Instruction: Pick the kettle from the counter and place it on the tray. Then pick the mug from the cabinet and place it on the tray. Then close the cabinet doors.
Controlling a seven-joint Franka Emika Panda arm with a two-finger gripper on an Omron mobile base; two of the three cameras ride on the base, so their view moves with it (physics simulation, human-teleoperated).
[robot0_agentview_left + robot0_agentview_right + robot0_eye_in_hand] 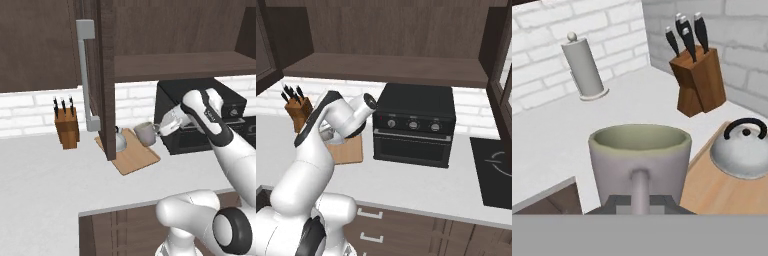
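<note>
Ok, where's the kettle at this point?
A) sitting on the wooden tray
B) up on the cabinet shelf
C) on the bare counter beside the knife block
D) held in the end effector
A: the kettle sits on the tray, while the end effector holds the mug by its handle up above the tray's near right side.

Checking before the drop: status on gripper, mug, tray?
Gripper shut on mug by its handle, mug over tray. Kettle already on tray. Open cabinet door stands close beside the tray.
</note>
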